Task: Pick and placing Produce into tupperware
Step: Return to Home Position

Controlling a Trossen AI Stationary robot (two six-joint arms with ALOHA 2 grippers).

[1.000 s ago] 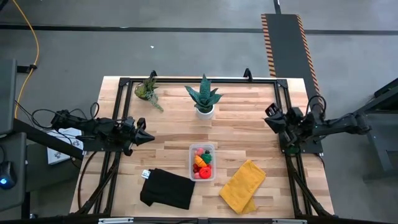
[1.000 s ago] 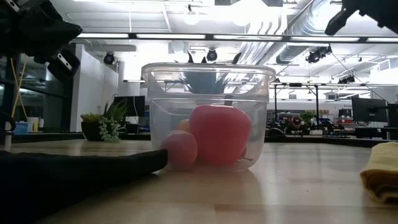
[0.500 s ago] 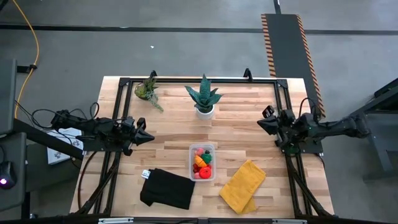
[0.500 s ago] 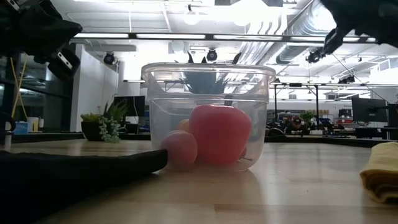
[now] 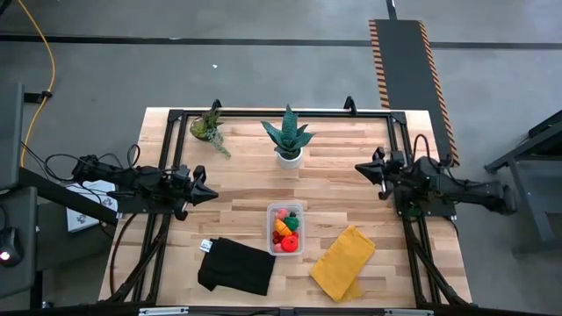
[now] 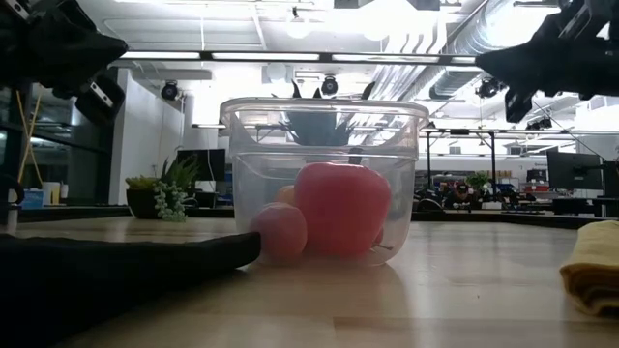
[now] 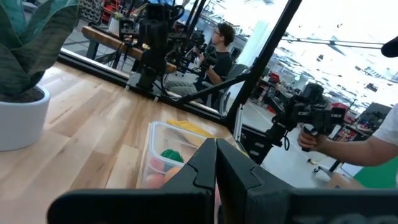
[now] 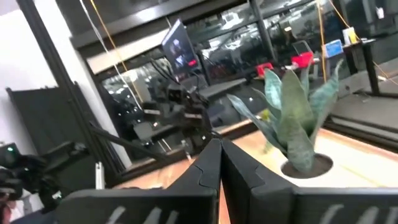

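Above the wooden table (image 5: 246,175), left fingers (image 5: 209,192) and right fingers (image 5: 361,167) level, inward-pointing, seemingly closed, empty.

We look down on a pale wooden plank surface (image 5: 237,189) edged by a thin black metal frame (image 5: 281,112). Toward the edge that shows lowest in the high view stands a small clear rectangular plastic container (image 5: 271,230), with a crumpled black cloth (image 5: 237,267) near it on the left and a folded yellow cloth (image 5: 342,262) near it on the right, neither touching it. Toward the opposite edge we find a spiky green plant in a white pot (image 5: 288,140) and, left of it, a smaller leafy plant (image 5: 209,128).
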